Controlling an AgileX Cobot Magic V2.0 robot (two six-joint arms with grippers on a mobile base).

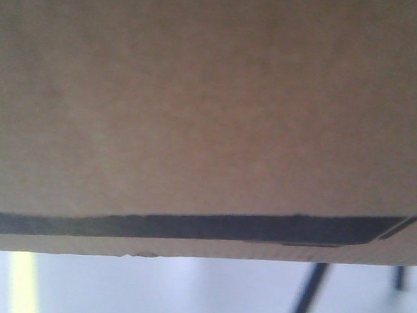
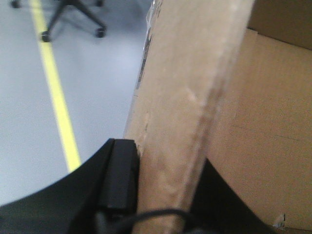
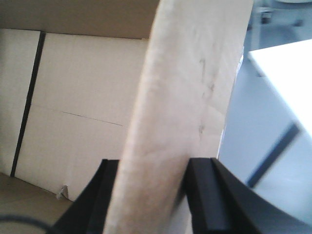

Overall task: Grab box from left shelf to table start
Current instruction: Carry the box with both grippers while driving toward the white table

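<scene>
A brown cardboard box (image 1: 198, 105) fills almost the whole front view, with a dark tape stripe (image 1: 189, 225) near its lower edge. My left gripper (image 2: 165, 195) is shut on the box's left side wall (image 2: 190, 107); its black finger (image 2: 119, 180) presses the outer face. My right gripper (image 3: 153, 195) is shut on the box's right side wall (image 3: 190, 97), with black fingers (image 3: 207, 195) on both faces. The box's open inside (image 3: 78, 112) shows in both wrist views. The shelf is out of view.
Grey floor with a yellow line (image 2: 58, 97) lies left of the box. An office chair base (image 2: 73, 17) stands on it. A white table (image 3: 285, 68) with a dark leg (image 3: 273, 156) is to the right. Dark legs (image 1: 306, 299) show under the box.
</scene>
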